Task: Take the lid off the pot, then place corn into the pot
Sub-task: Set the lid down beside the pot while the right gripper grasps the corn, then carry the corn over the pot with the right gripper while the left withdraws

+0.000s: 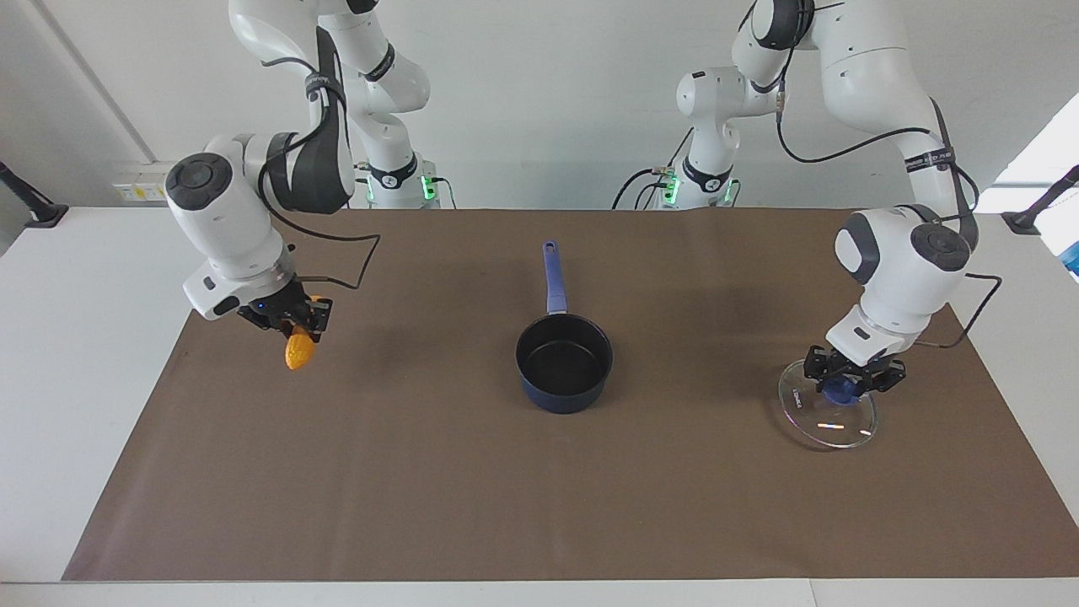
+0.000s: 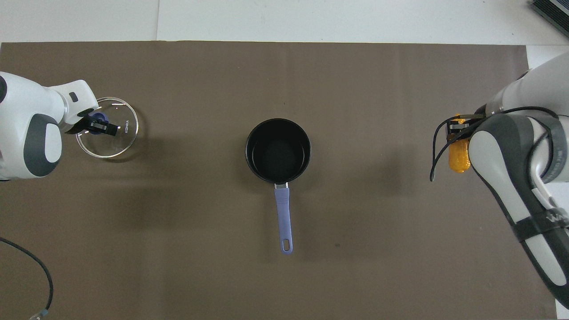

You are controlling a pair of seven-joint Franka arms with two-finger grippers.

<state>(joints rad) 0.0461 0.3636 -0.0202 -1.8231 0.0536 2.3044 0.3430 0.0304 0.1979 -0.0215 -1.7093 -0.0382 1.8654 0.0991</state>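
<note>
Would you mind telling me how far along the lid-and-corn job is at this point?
The lid is off the pot, at the left arm's end of the mat, with the left gripper at its knob. The right gripper holds the corn in the air at its own end. Left: carrying the corn over and dropping it into the open pot.

Pot (image 1: pixel 564 364) was dark navy outside, black inside, with a lighter blue handle (image 1: pixel 554 276). Lid (image 1: pixel 828 413) was clear glass with a blue knob (image 1: pixel 839 389). Corn (image 1: pixel 300 351) was orange-yellow and bumpy. Mat (image 1: pixel 421 472) was plain brown.

Clear glass lid (image 1: pixel 828 413); bumpy corn (image 1: pixel 300 351); matt brown mat (image 1: pixel 421 472); glossy navy pot (image 1: pixel 564 364)
</note>
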